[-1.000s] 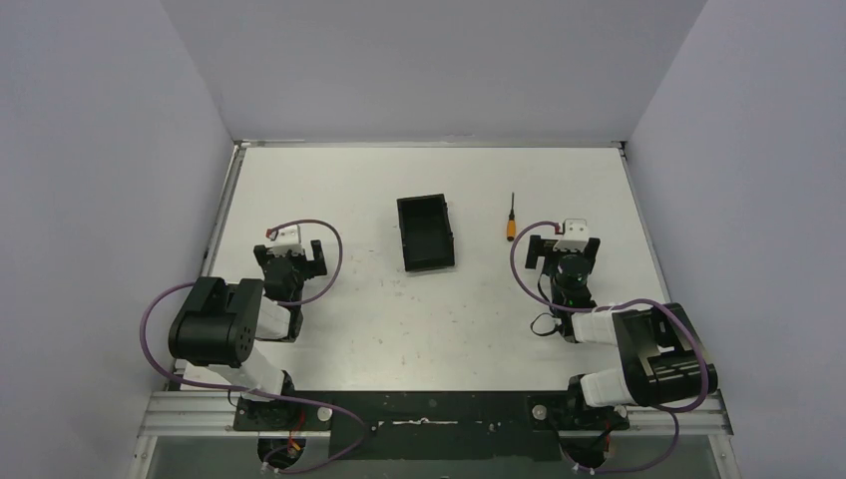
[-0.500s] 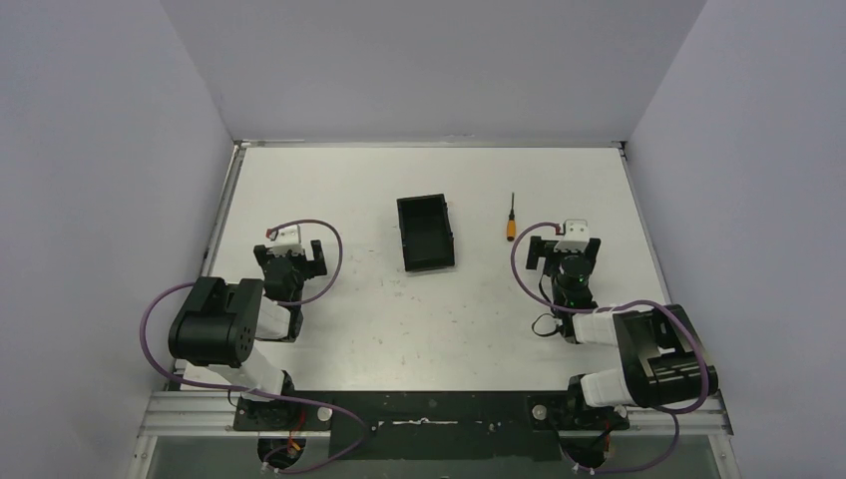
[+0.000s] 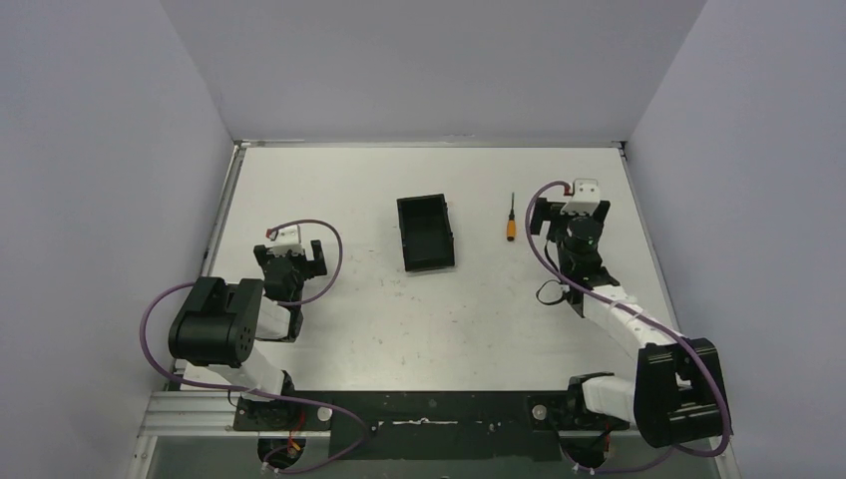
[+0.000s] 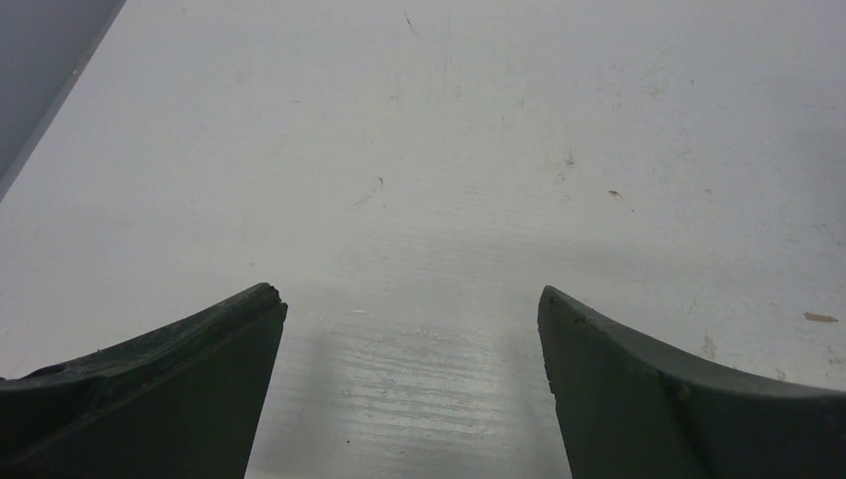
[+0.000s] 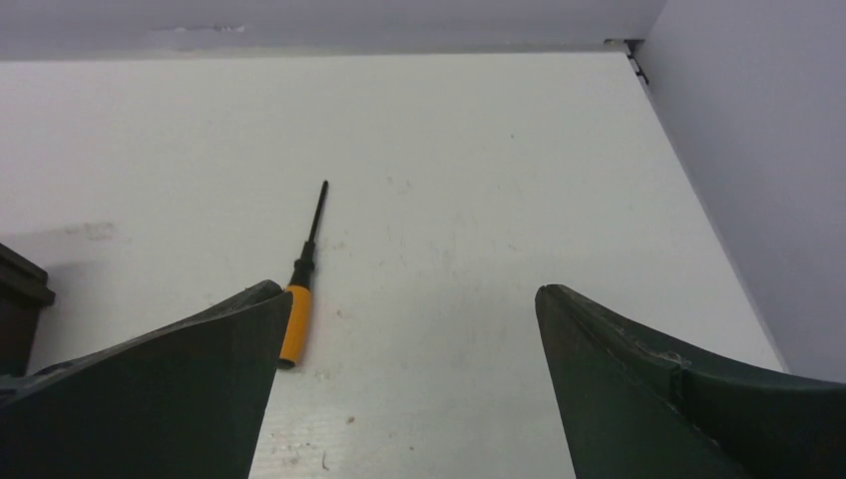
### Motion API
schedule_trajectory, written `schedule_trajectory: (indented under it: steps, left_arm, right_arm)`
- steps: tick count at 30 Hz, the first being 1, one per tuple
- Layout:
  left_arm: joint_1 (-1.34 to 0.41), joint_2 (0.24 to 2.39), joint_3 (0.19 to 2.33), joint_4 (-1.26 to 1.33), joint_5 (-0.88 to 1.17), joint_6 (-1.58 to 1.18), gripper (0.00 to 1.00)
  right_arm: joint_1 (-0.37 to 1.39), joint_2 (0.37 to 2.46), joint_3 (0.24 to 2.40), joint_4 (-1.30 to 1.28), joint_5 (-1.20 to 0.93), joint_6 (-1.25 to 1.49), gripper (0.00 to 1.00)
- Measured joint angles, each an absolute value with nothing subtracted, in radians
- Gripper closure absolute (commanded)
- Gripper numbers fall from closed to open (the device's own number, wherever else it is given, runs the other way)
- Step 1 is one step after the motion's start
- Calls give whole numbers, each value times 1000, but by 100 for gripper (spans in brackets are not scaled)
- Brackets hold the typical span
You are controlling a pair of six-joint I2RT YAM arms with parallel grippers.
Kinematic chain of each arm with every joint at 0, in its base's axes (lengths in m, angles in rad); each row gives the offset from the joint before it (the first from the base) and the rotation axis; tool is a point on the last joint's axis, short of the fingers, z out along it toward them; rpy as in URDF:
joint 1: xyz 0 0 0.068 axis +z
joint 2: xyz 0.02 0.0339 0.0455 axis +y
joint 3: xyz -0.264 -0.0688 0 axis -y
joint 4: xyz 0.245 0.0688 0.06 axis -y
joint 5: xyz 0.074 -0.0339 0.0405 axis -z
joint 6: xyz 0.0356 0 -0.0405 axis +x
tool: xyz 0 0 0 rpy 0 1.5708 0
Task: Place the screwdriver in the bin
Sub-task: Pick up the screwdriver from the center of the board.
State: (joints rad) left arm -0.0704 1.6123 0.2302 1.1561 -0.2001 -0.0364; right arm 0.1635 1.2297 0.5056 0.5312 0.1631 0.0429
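Right gripper (image 3: 569, 208): jaws spread wide, nothing between them, set over the white table (image 3: 429, 319) on its right side, arm stretched forward from the base. Screwdriver (image 3: 511, 222): 1 item, lying flat on the table just left of that gripper and apart from it, orange handle toward the arms, thin dark shaft pointing to the far wall. Same item in the right wrist view (image 5: 302, 279): the handle's near end sits right at the tip of the left finger (image 5: 170, 389), seen just inside the gap between the 2 fingers; contact cannot be told. Bin (image 3: 404, 238): 1 black open-top tray, long axis running near-to-far, close to the table's middle, well apart from the screwdriver and to its left. A dark block at the left edge of the right wrist view (image 5: 20, 284) is probably a corner of this bin. Left gripper (image 3: 289, 249): jaws also wide apart, holding nothing, on the table's left side, well apart from the bin; its wrist view (image 4: 409, 299) shows only scuffed white tabletop between the 2 fingers.
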Motion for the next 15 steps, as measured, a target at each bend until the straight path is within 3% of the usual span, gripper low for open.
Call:
schedule_trajectory:
  steps: [6,15]
  left_arm:
    - [-70,1612,230,1156,-200,-36,3]
    - [-70,1613,230,1156,-200,-36,3]
  right_arm:
    - [163,1229,729,297,139,101,0]
    - [162,1391,1127,8,45,117,0]
